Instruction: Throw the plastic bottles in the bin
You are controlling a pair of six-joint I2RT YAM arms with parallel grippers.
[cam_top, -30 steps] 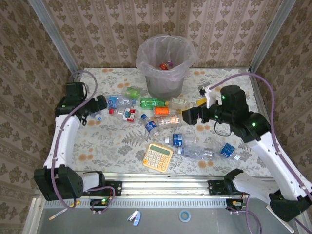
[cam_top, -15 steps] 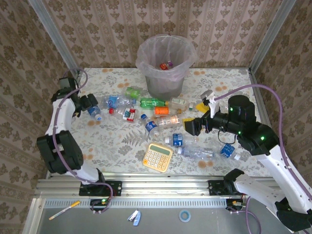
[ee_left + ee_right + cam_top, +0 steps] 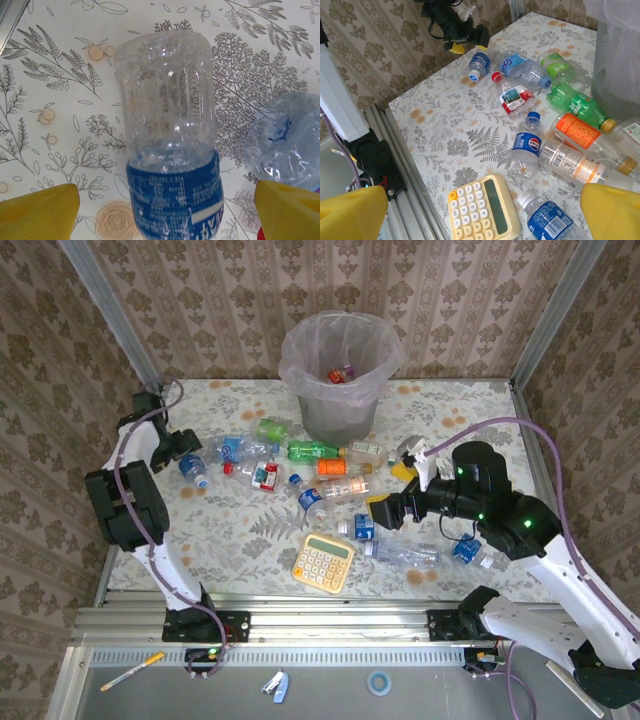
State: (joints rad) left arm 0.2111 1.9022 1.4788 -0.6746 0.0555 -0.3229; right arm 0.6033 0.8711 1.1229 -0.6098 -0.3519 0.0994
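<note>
The bin (image 3: 340, 412) stands at the table's (image 3: 230, 530) far edge. The plastic bottles (image 3: 312, 450) lie scattered before it, and the calculator (image 3: 323, 562) lies towards the near edge.

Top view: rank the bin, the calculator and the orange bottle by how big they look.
1. bin, clearly the largest
2. calculator
3. orange bottle, the smallest, well under the calculator's footprint

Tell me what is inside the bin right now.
Seen from above, the bin, lined with a pinkish bag, holds something small, red and purple, likely a crushed bottle. Whether more lies there cannot be told: the near wall hides part of the bottom.
</note>
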